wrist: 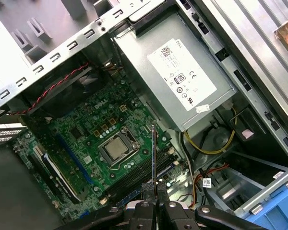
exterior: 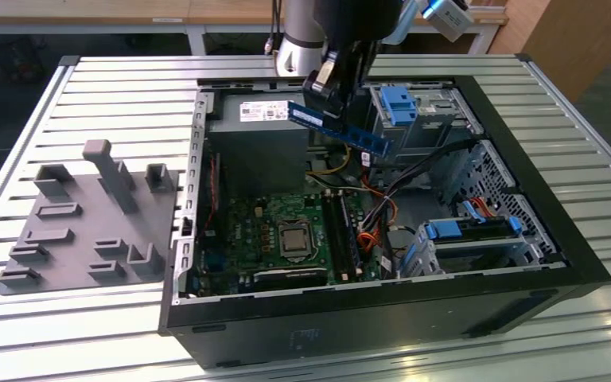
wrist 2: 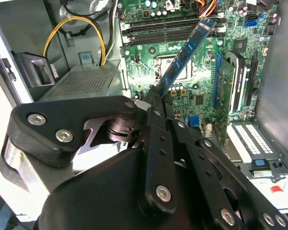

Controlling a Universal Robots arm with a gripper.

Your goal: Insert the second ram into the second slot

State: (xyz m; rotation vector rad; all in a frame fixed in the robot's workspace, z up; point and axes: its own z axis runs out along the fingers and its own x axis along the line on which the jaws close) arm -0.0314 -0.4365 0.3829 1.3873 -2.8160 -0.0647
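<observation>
Since the end effector is clamped shut near the middle of the second ram, the stick hangs tilted in mid-air, well above the mobo inside the open case. In the exterior view it sits at 12 o'clock from the ram slots, apart from them. My worry: held near its middle only, it could pivot, or meet the slot skewed and jam. Orange cables lie at 3 o'clock of the slots. Can't tell latch state, nor which slot is filled.
</observation>
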